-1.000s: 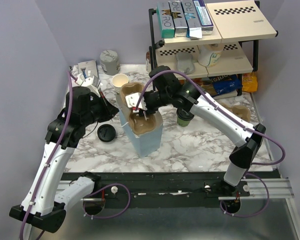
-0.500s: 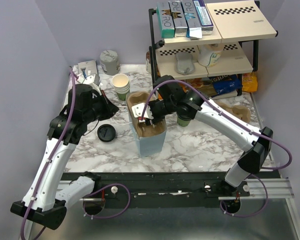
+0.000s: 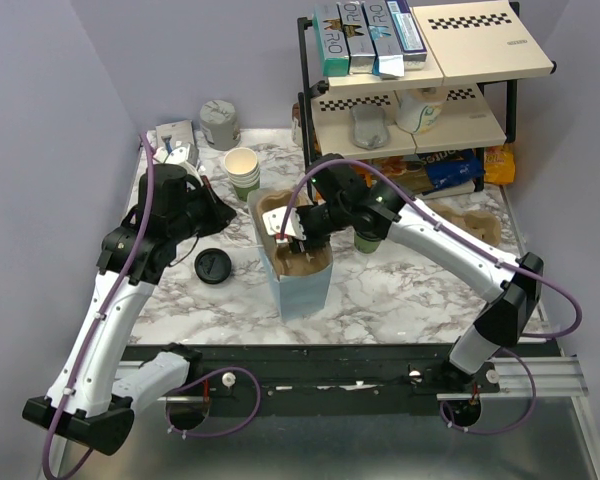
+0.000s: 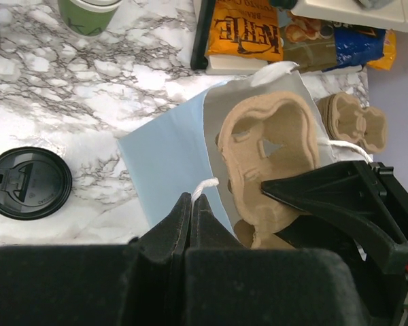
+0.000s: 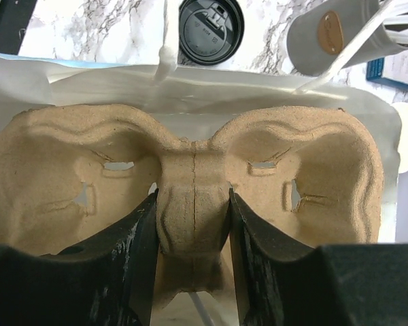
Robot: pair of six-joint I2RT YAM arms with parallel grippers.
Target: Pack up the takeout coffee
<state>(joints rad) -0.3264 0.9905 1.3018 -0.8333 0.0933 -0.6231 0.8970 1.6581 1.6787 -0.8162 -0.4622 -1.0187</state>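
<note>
Right tool point(image 5: 192, 224) half closed, gripping the pulp carrier point(image 5: 313, 170) by its middle ridge, so it goes level into the blue bag point(image 3: 302, 285); carrier sits in the bag's mouth; left tool point(image 4: 190, 204) pinched tight on the bag's cord handle, I judge to hold the mouth open; coffee cup point(image 3: 365, 241) stands on the tabletop point(image 3: 420, 290) just right of the bag, not yet packed.
</note>
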